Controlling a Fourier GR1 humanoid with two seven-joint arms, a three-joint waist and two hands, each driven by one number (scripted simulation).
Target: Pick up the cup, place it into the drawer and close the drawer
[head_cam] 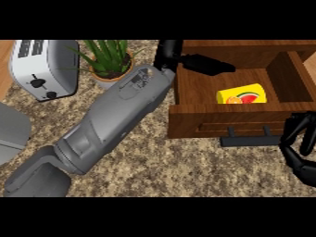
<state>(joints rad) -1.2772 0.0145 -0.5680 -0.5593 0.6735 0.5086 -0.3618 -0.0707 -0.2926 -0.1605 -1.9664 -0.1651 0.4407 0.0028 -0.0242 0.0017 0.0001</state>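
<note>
The cup (242, 96) is yellow with a fruit picture and lies on the floor of the open wooden drawer (222, 121). My left forearm stretches diagonally up to the drawer's back left corner. There my left hand (203, 64) hangs open over the drawer's inside, up and left of the cup and not touching it. My right hand (308, 147) shows at the lower right, just right of the drawer's dark handle (250, 139), with relaxed, bent fingers that hold nothing.
A silver toaster (42, 69) stands at the upper left, with a potted plant (110, 64) beside it close to my left forearm. A grey object (2, 136) lies at the left edge. The speckled counter (187, 166) spreads in front of the drawer.
</note>
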